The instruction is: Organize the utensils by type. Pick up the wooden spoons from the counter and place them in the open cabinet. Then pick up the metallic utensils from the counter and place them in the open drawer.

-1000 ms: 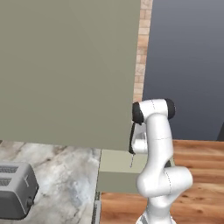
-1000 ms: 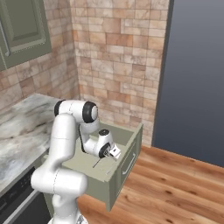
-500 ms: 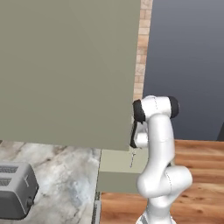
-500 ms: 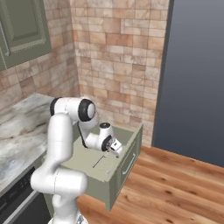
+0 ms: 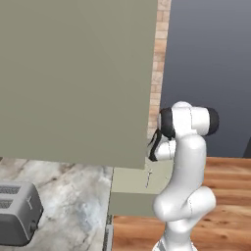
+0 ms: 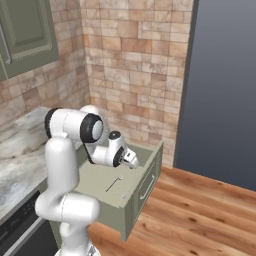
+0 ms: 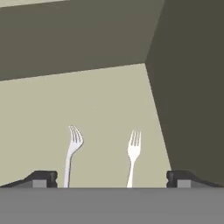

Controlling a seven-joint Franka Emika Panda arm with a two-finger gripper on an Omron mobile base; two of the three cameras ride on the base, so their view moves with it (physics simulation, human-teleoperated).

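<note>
Two forks now in the open drawer (image 6: 132,192). One fork (image 7: 72,151) flat on the drawer floor, tines up in the hand view. Other fork (image 7: 132,155) just beside it, tipped on its side, not touching it. Only one thin silver piece (image 6: 114,183) easy to make out from the right base view; too small there to tell more.

Gripper (image 7: 111,178) above the drawer, jaws spread wide, nothing between them. Finger tips apart at the bottom of the hand view, forks lying free below. Gripper (image 6: 131,159) seen over the drawer, near its front part, in the right base view.

Metal part of the job: looks done, since both forks sit inside the drawer and nothing is being held.

Wooden spoons: none seen on the counter (image 5: 73,206). Only a grey toaster (image 5: 17,211) there, at the left. Big green cabinet door (image 5: 73,78) hides the shelf in the left base view, so cannot tell if the spoons are inside. Probably put away already, but that is a guess.

Left to do, most likely: lift the arm up and away from the drawer. Maybe nothing more after that.
</note>
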